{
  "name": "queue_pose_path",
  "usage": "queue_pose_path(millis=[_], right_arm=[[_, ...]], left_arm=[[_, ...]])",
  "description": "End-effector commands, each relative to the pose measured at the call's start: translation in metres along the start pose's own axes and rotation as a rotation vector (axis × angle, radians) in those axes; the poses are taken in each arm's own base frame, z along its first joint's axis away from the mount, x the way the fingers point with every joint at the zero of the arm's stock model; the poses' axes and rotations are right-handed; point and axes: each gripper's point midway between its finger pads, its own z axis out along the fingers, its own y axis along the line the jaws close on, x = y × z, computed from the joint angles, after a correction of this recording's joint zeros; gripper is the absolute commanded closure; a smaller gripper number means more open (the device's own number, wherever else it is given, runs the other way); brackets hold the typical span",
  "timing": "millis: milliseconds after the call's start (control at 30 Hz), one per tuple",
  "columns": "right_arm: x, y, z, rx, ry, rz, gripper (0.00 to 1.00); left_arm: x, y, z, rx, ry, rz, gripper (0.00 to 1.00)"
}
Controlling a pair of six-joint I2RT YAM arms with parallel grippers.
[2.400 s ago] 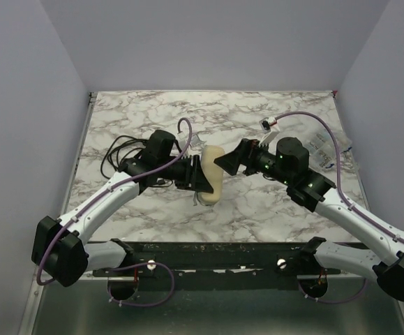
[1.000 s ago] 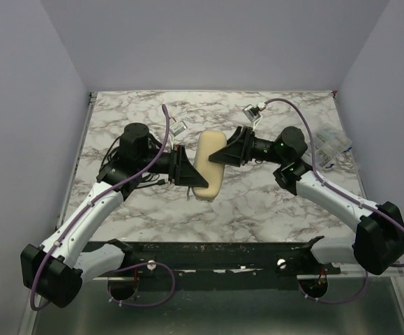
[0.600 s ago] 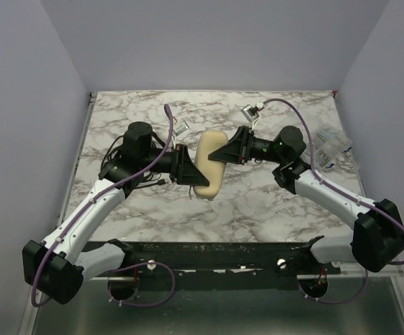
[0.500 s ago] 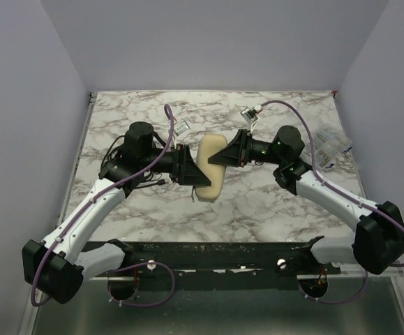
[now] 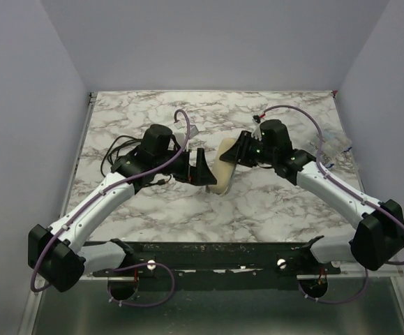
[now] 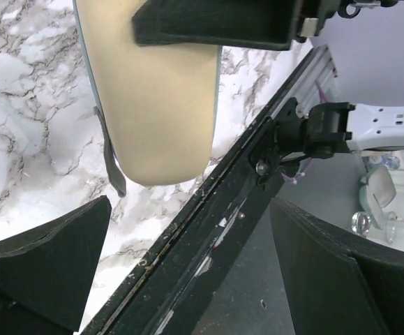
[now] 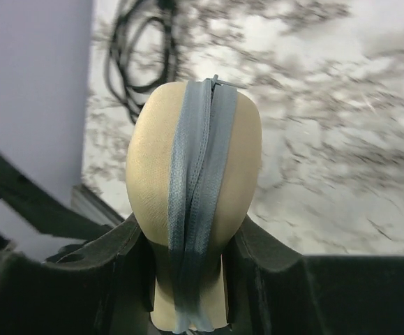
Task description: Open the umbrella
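Left gripper [image 5: 203, 169] has let go since a second ago, fingers now spread wide at 9 o'clock of the case [image 5: 224, 179]. Table [image 5: 292, 209] has room toward 12, rail [image 5: 208, 252] close at 6. Right gripper [image 5: 232, 155] pinches the case's end. Umbrella unseen, probably inside. Regrasp step; next, left works the zipper [image 7: 195, 195].

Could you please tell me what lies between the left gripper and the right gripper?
The beige zippered case, clamped in the right gripper; the open left gripper stands beside it. The top and right wrist views show this.
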Motion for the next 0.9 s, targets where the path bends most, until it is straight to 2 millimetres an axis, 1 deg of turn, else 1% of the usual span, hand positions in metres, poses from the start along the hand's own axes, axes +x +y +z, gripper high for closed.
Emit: queue_pose_path(millis=[0,67,200,300,400,533,633,800,867], right_arm=[[0.010,-0.046,0.002,0.236,0.026,0.047,0.99],[0.020,-0.055,0.007,0.258,0.059,0.063,0.99],[0.037,-0.066,0.014,0.270,0.121,0.087,0.99],[0.043,-0.073,0.018,0.286,0.143,0.091,0.99],[0.050,-0.074,0.022,0.277,0.173,0.095,0.99],[0.060,-0.076,0.028,0.257,0.217,0.102,0.99],[0.067,-0.076,0.032,0.237,0.244,0.107,0.99],[0.070,-0.081,0.035,0.239,0.256,0.104,0.99],[0.072,-0.081,0.036,0.235,0.262,0.102,0.99]], left_arm=[[0.002,0.017,0.018,-0.075,-0.006,0.027,0.02],[0.005,0.016,0.027,-0.059,-0.006,0.032,0.01],[0.014,0.017,0.044,-0.049,0.001,0.062,0.01],[0.024,0.026,0.058,-0.056,0.021,0.064,0.02],[0.034,0.038,0.073,-0.076,0.040,0.033,0.01],[0.047,0.047,0.090,-0.085,0.068,0.013,0.02],[0.054,0.049,0.101,-0.073,0.081,0.002,0.01],[0.059,0.052,0.114,-0.054,0.094,-0.006,0.02],[0.061,0.052,0.119,-0.042,0.106,-0.012,0.07]])
